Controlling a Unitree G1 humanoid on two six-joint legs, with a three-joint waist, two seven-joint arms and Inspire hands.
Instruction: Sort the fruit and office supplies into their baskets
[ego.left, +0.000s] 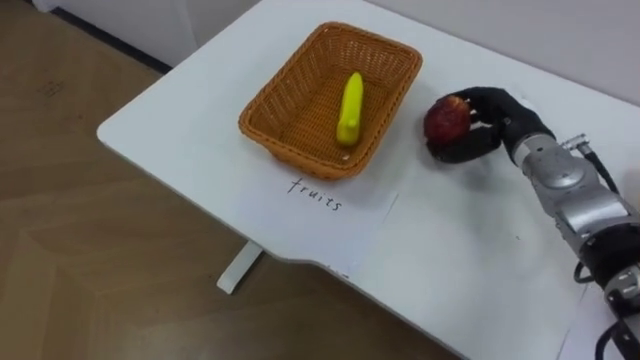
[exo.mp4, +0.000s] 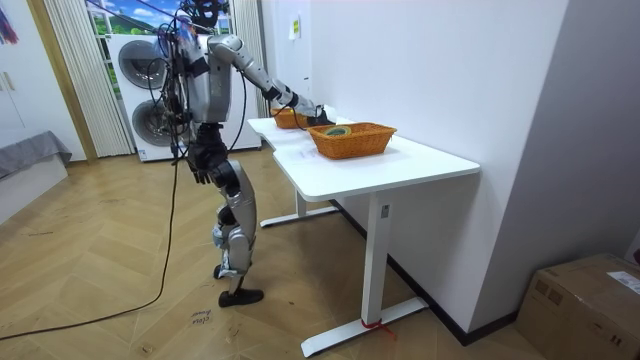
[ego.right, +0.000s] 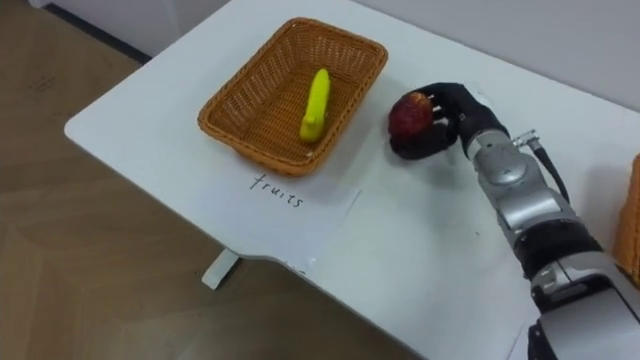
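Note:
A red apple (ego.left: 446, 121) (ego.right: 409, 114) is held by my right hand (ego.left: 487, 124) (ego.right: 450, 118), whose dark fingers curl round it just above the white table (ego.left: 200, 120), to the right of the fruit basket. That woven basket (ego.left: 300, 125) (ego.right: 252, 120) holds a yellow banana (ego.left: 350, 107) (ego.right: 316, 103). In the room view I stand at the table's long side with the right hand (exo.mp4: 302, 105) reaching out over it, next to the far basket (exo.mp4: 288, 119). My left hand (exo.mp4: 201, 172) hangs by my hip.
A paper sheet with handwriting (ego.left: 335, 205) lies in front of the fruit basket. A second woven basket (exo.mp4: 352, 140) (ego.right: 631, 215), with some items in it, stands further right on the table. Washing machines (exo.mp4: 140, 75) stand behind me. A cardboard box (exo.mp4: 585, 300) sits on the floor.

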